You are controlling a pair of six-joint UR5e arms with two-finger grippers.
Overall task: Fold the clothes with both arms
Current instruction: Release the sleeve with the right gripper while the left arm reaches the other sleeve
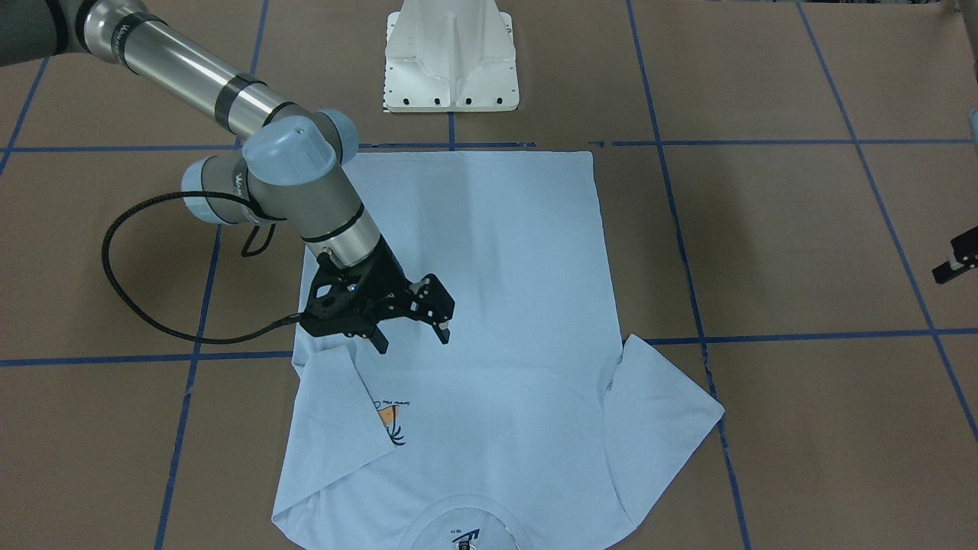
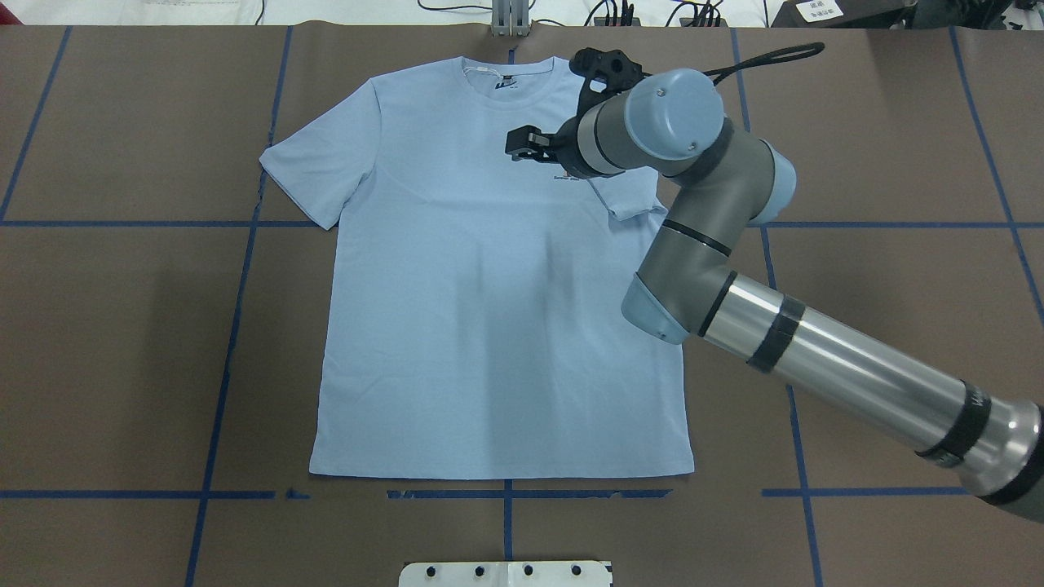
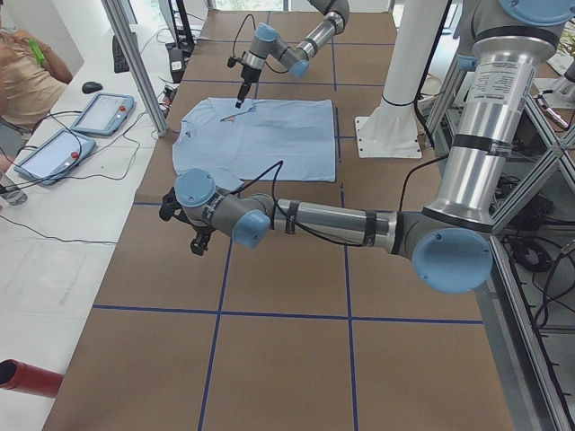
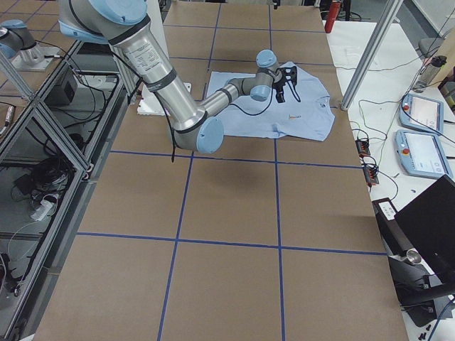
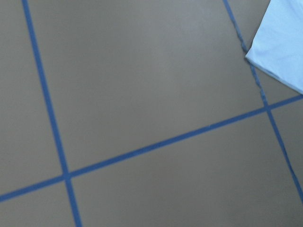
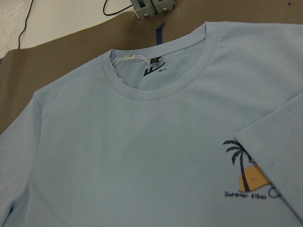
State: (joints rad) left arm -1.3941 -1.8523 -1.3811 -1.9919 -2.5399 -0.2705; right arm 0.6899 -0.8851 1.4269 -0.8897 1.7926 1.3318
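Note:
The light blue T-shirt lies flat and face up on the brown table, its collar on the side far from the robot. One sleeve is folded in over the chest and covers part of the palm-tree print. The other sleeve lies spread out. My right gripper hangs open just above the chest, beside the folded sleeve, holding nothing. My left gripper sits off the shirt past the spread sleeve; it is open and holds nothing.
The white pedestal base stands just beyond the shirt's hem. Blue tape lines grid the table. A black cable loops out beside the right wrist. On a side table are two tablets, with a person at its far end.

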